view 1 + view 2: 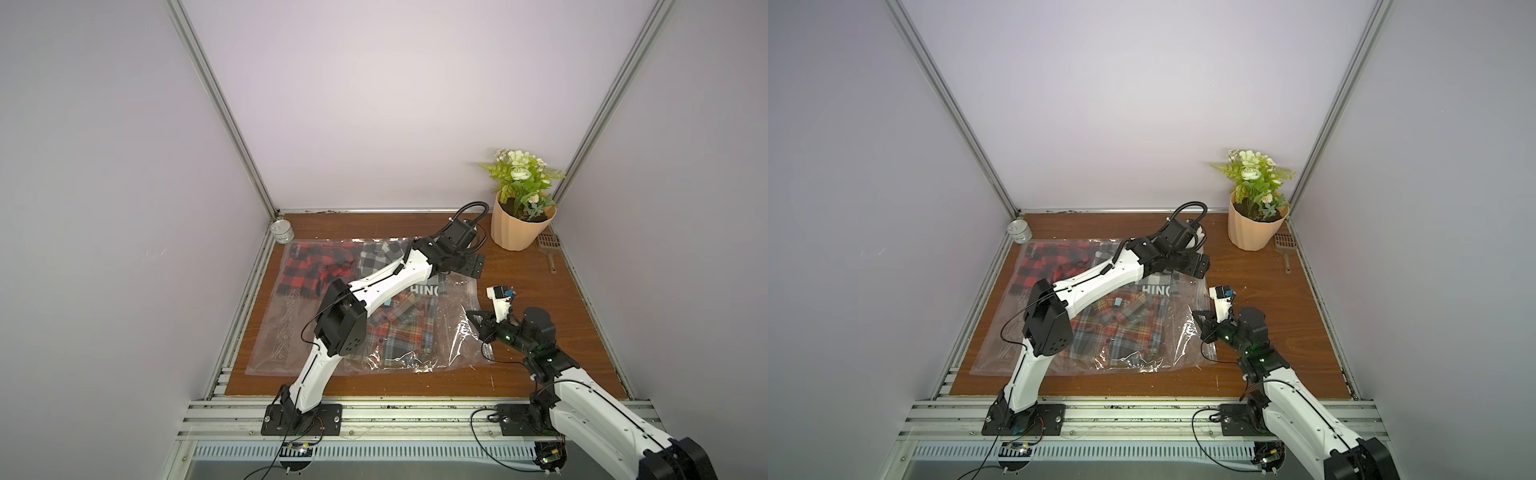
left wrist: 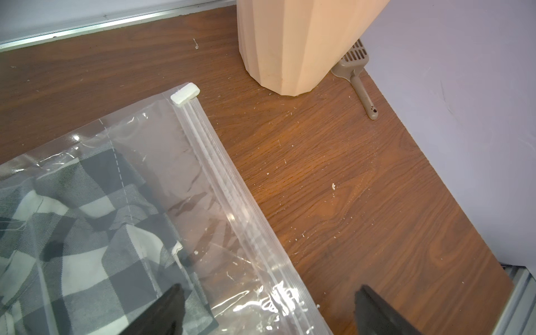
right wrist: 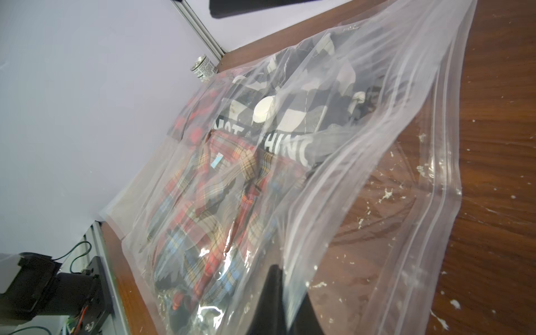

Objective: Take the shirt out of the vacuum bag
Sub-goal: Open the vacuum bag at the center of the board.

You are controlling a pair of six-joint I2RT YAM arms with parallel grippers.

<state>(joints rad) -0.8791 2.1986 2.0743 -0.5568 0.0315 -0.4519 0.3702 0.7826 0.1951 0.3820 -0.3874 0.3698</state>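
Right now the bag (image 1: 270,332) is lying flat on the brown surface (image 1: 540,332), filling the middle and left of both top views, with its zip strip (image 2: 220,162) running down its right edge. The right end effector (image 1: 476,322) is sitting at that edge, right of centre in a top view, pinched tight on the clear film. The wrist view shows the film rising in a slack tent over the dark fingers (image 3: 278,290), probably to lift one layer off the other at the mouth.

The left arm is reaching across the bag to its far right corner. There the left end effector (image 1: 471,266) is hanging spread wide with nothing between its fingers (image 2: 171,307), just short of the white slider (image 2: 185,94). It looks placed to pin that corner or work the slider.

Inside the bag several garments are lying folded:
- a red check shirt (image 1: 307,270) at upper left
- a grey check shirt (image 1: 378,253) beside it
- a plaid shirt (image 1: 399,332) nearest the mouth
- a dark piece with white lettering (image 3: 290,148)

The white valve (image 3: 262,110) is sitting on top. Whether the zip is parted along its whole length cannot be told.
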